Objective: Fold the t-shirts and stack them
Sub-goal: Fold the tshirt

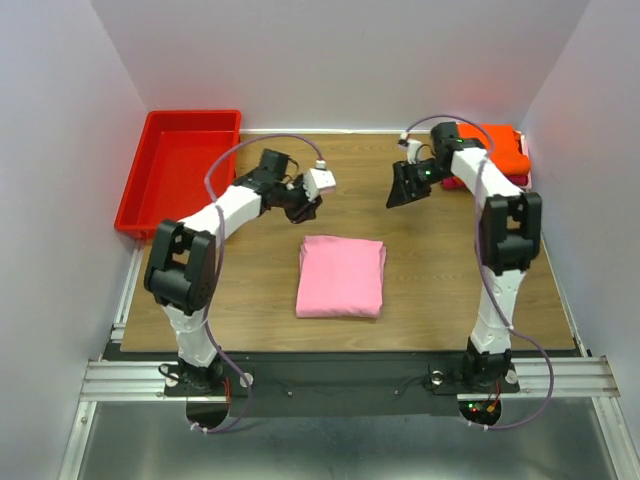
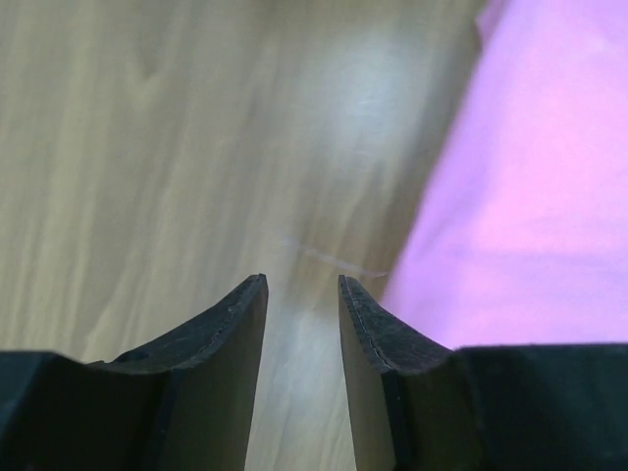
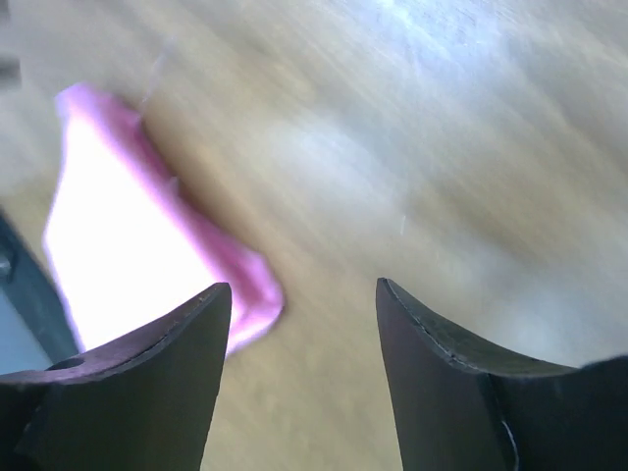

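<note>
A light pink t-shirt (image 1: 341,276) lies folded into a neat rectangle in the middle of the table; it also shows in the left wrist view (image 2: 530,196) and the right wrist view (image 3: 128,235). An orange t-shirt (image 1: 497,147) sits folded on a darker pink-red one (image 1: 517,180) at the back right corner. My left gripper (image 1: 309,207) hovers just behind the pink shirt's left corner, jaws apart with only bare wood between them (image 2: 302,285). My right gripper (image 1: 399,190) hangs behind the shirt's right side, open and empty (image 3: 302,289).
A red plastic tray (image 1: 180,170) stands at the back left, partly off the table edge. White walls close in on three sides. Bare wooden table (image 1: 260,300) surrounds the folded shirt.
</note>
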### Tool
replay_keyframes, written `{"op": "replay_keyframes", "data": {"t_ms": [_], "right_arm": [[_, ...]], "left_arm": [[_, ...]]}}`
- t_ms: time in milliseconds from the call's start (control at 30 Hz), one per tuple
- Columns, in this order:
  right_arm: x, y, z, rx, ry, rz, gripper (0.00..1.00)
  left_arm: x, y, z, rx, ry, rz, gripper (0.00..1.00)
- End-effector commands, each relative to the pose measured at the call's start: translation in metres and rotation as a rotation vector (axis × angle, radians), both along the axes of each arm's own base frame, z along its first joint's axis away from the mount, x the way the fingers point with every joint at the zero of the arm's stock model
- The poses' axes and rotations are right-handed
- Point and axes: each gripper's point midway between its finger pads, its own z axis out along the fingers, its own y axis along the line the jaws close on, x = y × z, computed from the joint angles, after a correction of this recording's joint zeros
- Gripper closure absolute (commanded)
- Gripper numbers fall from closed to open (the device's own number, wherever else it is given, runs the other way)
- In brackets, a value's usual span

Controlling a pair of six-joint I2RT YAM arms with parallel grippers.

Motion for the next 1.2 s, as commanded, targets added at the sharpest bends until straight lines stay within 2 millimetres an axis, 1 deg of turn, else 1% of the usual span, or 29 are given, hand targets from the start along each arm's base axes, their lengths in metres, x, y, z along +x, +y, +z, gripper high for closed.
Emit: {"op": "replay_keyframes", "data": {"t_ms": [0,33,67,100,133,167,200,267,367,433,467,500,533,567,633,667,700,767,800,867,900,933,967,1000,1033,1067,1100,1133,1167], "right_arm": [[-0.037,0.007,0.077,0.116,-0.13,0.072,0.34],[-0.053,0.015,0.082,0.187,-0.1,0.099,0.35],[-0.073,0.018,0.072,0.225,-0.031,0.106,0.37],[-0.088,0.022,0.071,0.261,0.01,0.116,0.42],[-0.108,0.031,0.068,0.31,0.066,0.139,0.46],[-0.118,0.036,0.065,0.326,0.092,0.153,0.48],[-0.124,0.041,0.063,0.338,0.107,0.168,0.53],[-0.134,0.053,0.062,0.379,0.141,0.192,0.55],[-0.14,0.075,0.052,0.401,0.209,0.18,0.57],[-0.126,0.081,0.032,0.373,0.209,0.145,0.58],[-0.12,0.081,0.031,0.362,0.18,0.142,0.59],[-0.114,0.082,0.015,0.341,0.215,0.12,0.6],[-0.109,0.082,0.009,0.328,0.219,0.112,0.6],[-0.098,0.08,0.001,0.287,0.201,0.089,0.61],[-0.086,0.074,-0.02,0.235,0.215,0.051,0.62],[-0.074,0.072,-0.02,0.222,0.19,0.036,0.62],[-0.068,0.069,-0.032,0.203,0.21,0.015,0.62],[-0.053,0.063,-0.042,0.167,0.195,-0.016,0.62],[-0.04,0.06,-0.042,0.162,0.171,-0.029,0.62],[-0.029,0.053,-0.06,0.119,0.176,-0.057,0.62],[-0.017,0.052,-0.057,0.116,0.147,-0.064,0.62],[-0.013,0.05,-0.066,0.104,0.153,-0.072,0.62],[-0.004,0.046,-0.066,0.089,0.131,-0.082,0.62],[0.005,0.041,-0.066,0.087,0.12,-0.099,0.62],[0.018,0.041,-0.057,0.098,0.086,-0.105,0.63],[0.027,0.035,-0.05,0.104,0.063,-0.118,0.63],[0.039,0.036,-0.034,0.115,0.013,-0.115,0.62],[0.044,0.035,-0.024,0.123,-0.012,-0.116,0.62],[0.047,0.035,-0.003,0.15,-0.05,-0.106,0.61]], "left_arm": [[-0.01,0.012,0.086,-0.183,0.017,0.087,0.53],[-0.021,0.009,0.091,-0.212,0.042,0.063,0.53],[-0.032,0.009,0.104,-0.244,0.045,0.053,0.54],[-0.046,0.007,0.1,-0.273,0.115,0.065,0.54],[-0.061,0.003,0.107,-0.319,0.157,0.036,0.55],[-0.068,0.0,0.108,-0.349,0.19,0.032,0.56],[-0.082,-0.002,0.096,-0.376,0.308,0.069,0.57],[-0.098,-0.006,0.09,-0.424,0.411,0.066,0.59],[-0.103,-0.011,0.072,-0.472,0.507,0.097,0.59],[-0.099,-0.014,0.057,-0.479,0.583,0.138,0.6],[-0.097,-0.015,0.051,-0.471,0.605,0.153,0.6],[-0.087,-0.018,0.05,-0.478,0.59,0.162,0.6],[-0.081,-0.019,0.044,-0.472,0.601,0.179,0.6],[-0.076,-0.021,0.025,-0.452,0.649,0.207,0.6],[-0.066,-0.023,0.011,-0.435,0.681,0.226,0.64],[-0.065,-0.024,-0.01,-0.416,0.752,0.261,0.64],[-0.058,-0.024,-0.017,-0.408,0.76,0.278,0.66],[-0.049,-0.02,-0.042,-0.38,0.791,0.323,0.67],[-0.037,-0.014,-0.043,-0.389,0.776,0.342,0.69],[-0.019,-0.004,-0.058,-0.382,0.773,0.396,0.69],[-0.004,-0.002,-0.053,-0.395,0.744,0.406,0.69],[0.01,0.007,-0.052,-0.406,0.731,0.434,0.7],[0.019,0.01,-0.058,-0.406,0.74,0.457,0.71],[0.036,0.009,-0.043,-0.429,0.721,0.455,0.72],[0.044,0.013,-0.037,-0.452,0.739,0.45,0.73],[0.05,0.013,-0.024,-0.47,0.726,0.439,0.73],[0.059,0.014,-0.008,-0.493,0.71,0.435,0.73],[0.059,0.014,0.001,-0.509,0.703,0.423,0.72],[0.055,0.013,0.021,-0.536,0.695,0.394,0.71]]}}
